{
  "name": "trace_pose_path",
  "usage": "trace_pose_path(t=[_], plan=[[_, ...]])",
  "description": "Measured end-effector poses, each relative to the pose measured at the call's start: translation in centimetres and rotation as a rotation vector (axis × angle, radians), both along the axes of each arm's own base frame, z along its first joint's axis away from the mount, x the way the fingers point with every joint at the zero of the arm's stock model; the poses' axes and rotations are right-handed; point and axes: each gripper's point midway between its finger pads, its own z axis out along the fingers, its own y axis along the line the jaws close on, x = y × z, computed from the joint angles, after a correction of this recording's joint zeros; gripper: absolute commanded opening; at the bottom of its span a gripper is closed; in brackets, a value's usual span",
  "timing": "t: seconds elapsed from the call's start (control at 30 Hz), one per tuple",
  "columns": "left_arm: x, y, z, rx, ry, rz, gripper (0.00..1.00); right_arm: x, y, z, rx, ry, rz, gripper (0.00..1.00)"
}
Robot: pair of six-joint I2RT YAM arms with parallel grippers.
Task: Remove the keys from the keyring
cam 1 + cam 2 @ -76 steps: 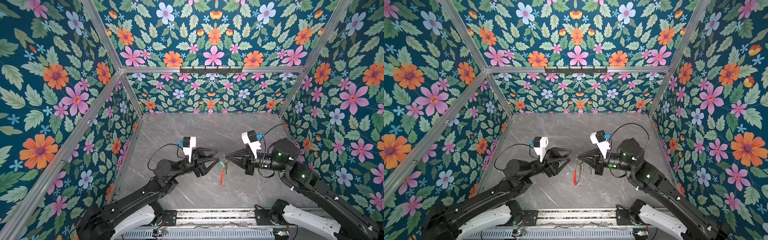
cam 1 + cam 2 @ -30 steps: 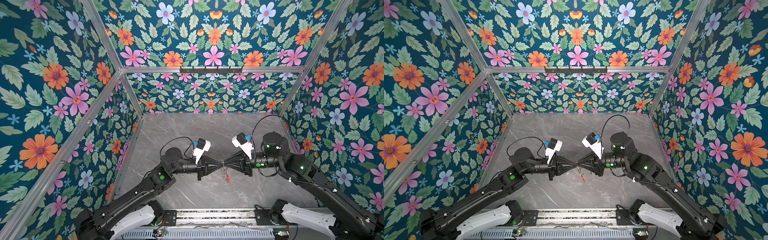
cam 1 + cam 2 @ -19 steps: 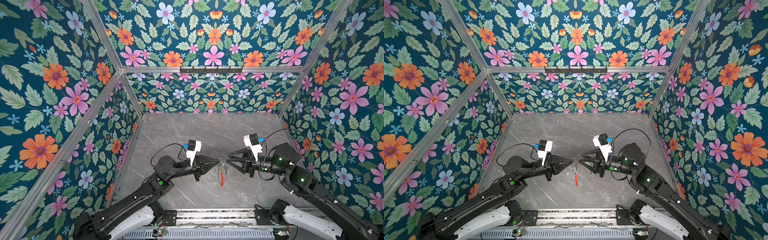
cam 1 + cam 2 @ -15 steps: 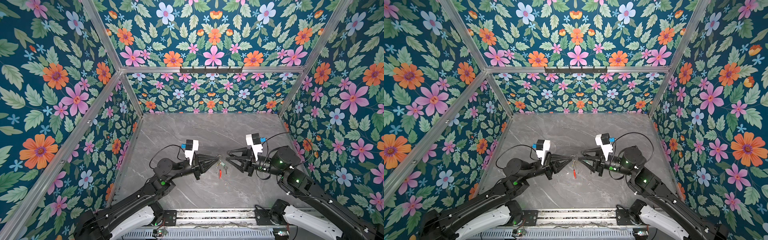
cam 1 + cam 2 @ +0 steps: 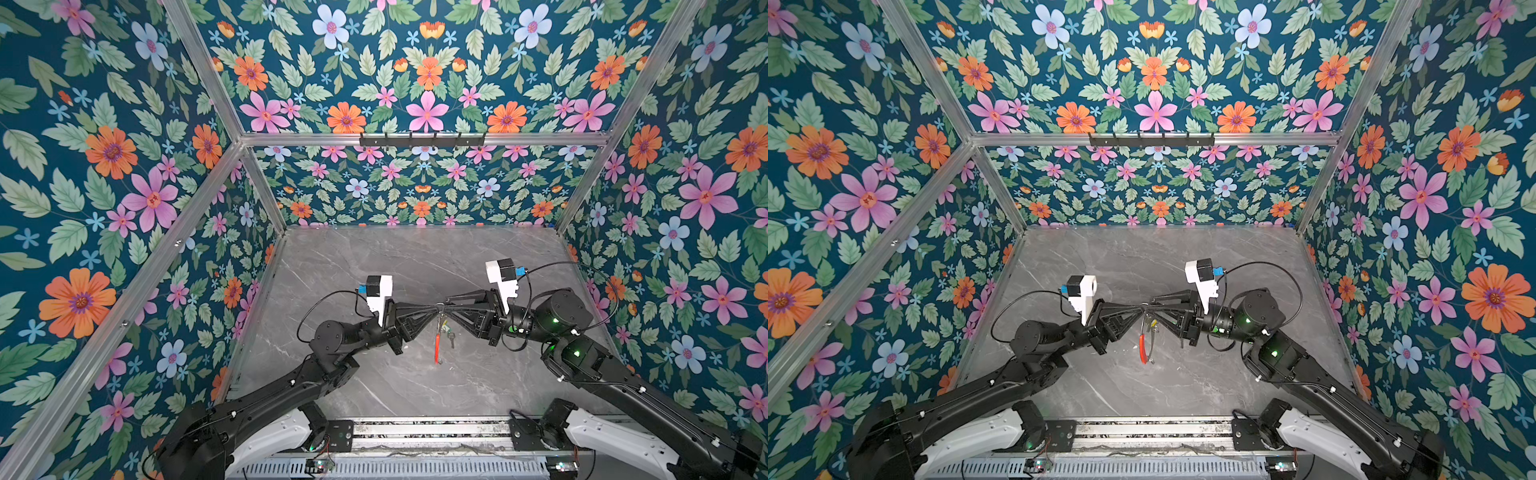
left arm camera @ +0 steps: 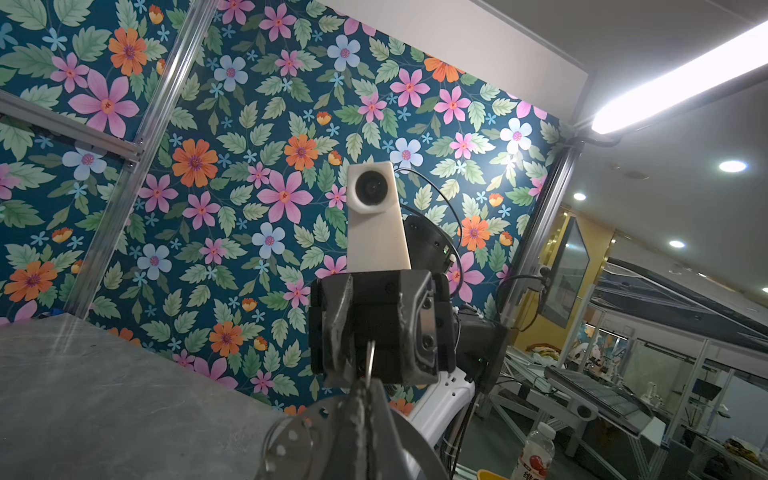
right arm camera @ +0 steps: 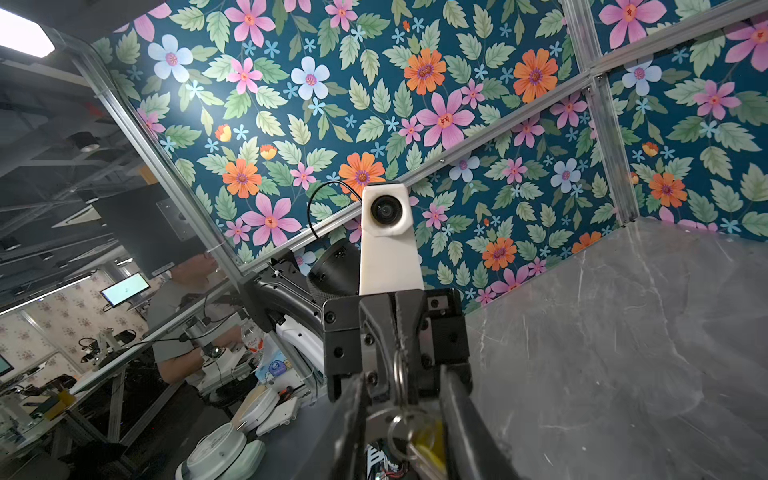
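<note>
Top views both show the keyring (image 5: 437, 347) hanging almost edge-on, its red sleeve (image 5: 1143, 348) down one side. It is slung from the spot where the two grippers meet tip to tip, above the middle of the grey marble tabletop (image 5: 374, 257). The keys (image 5: 447, 331) dangle in a small cluster just beside the sleeve, near the top of the hoop. The left gripper (image 5: 432, 311) has its jaws together on a thin wire that rises between its tips in the left wrist view; I take this to be the top of the hoop. The right gripper (image 5: 444, 304) has its jaws part-way apart. In the right wrist view a small split loop (image 7: 399, 374) and the yellow tag (image 7: 428, 432) lie between its fingers, but whether the pads press on the tag I cannot tell. The whole bundle seems to hang from one narrow pinch on round wire. A sideways pull from the right could therefore twist or slide the hoop out of the left jaws and drop everything. A smooth plastic tag may slip from a loose hold. With the tips so close, a small misjudged closing could knock one gripper against the other. The free key could also swing and snag.
</note>
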Motion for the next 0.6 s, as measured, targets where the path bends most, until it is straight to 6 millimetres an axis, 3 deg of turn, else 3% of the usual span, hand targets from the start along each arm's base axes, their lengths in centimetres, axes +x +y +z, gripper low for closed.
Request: trace_pose_path(t=[0.37, 0.5, 0.6], plan=[[-0.04, 0.17, 0.01, -0.006, 0.004, 0.001, 0.00, -0.30, 0.41, -0.41, -0.011, 0.006, 0.023, 0.12], [-0.05, 0.17, 0.08, -0.012, 0.014, -0.006, 0.00, -0.32, 0.46, -0.38, -0.013, 0.004, 0.023, 0.01], [-0.12, 0.24, 0.26, -0.020, 0.006, -0.006, 0.00, -0.35, 0.46, -0.20, -0.012, 0.000, 0.022, 0.00]])
